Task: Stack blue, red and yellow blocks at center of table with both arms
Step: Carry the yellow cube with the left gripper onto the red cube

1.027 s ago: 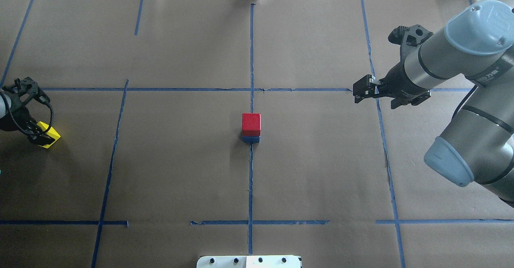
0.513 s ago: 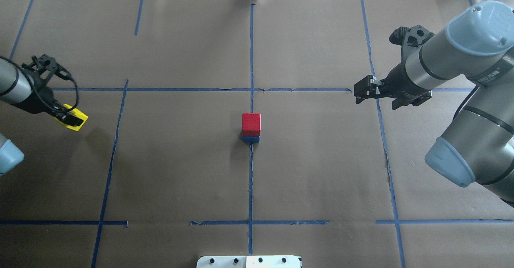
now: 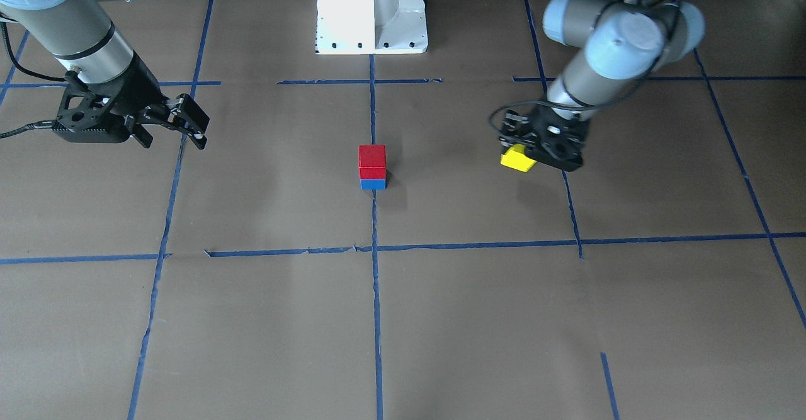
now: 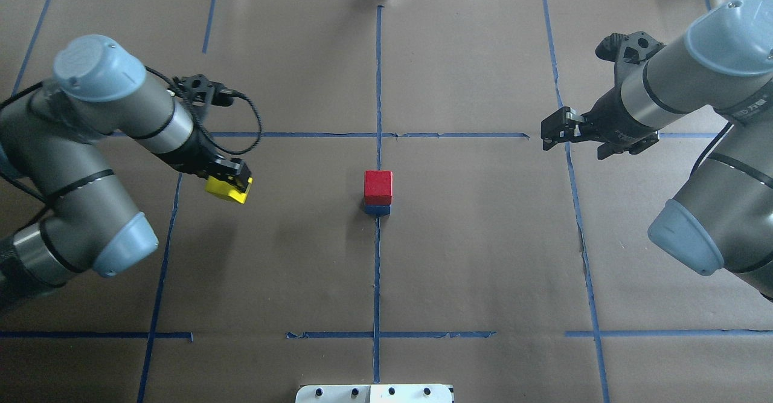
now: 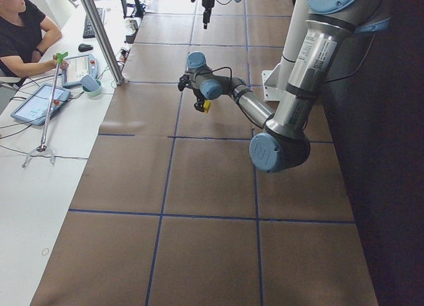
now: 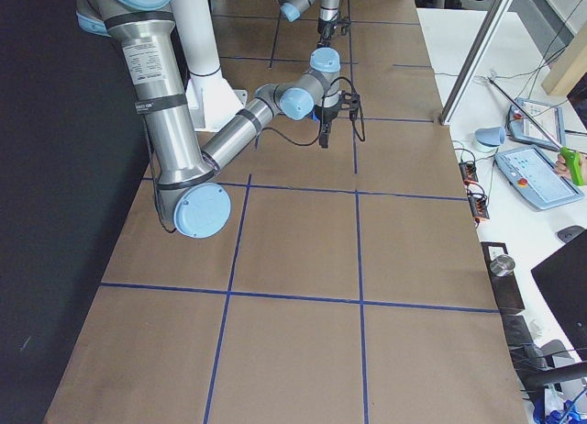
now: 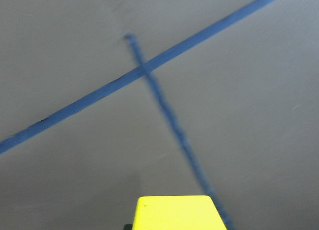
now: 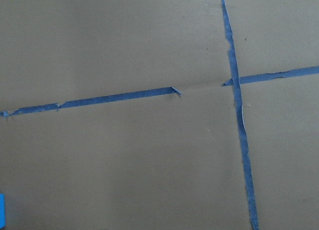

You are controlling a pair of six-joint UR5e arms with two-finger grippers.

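- Overhead exterior view shows the left gripper [image 4: 234,176] pinching a small, bright yellow block [image 4: 228,190] from above. It is lifted off the brown paper-covered table [image 4: 483,258], well to the left of centre.
- A red cube [image 4: 378,186] sits squarely on a blue cube [image 4: 377,209] at mid-table, on the long blue tape line [image 4: 377,270]. Only a strip of the blue one shows beneath, so two tiers of the stack look done.
- The yellow block is carried high, probably so that it clears the stack's top and can come down onto the red cube. It looks slightly turned against the stack's sides, so some wrist rotation seems needed before release.
- The right gripper [image 4: 546,135] hangs empty with its fingers spread, well off to the right. It is likely parked there to leave the centre free for the other arm.
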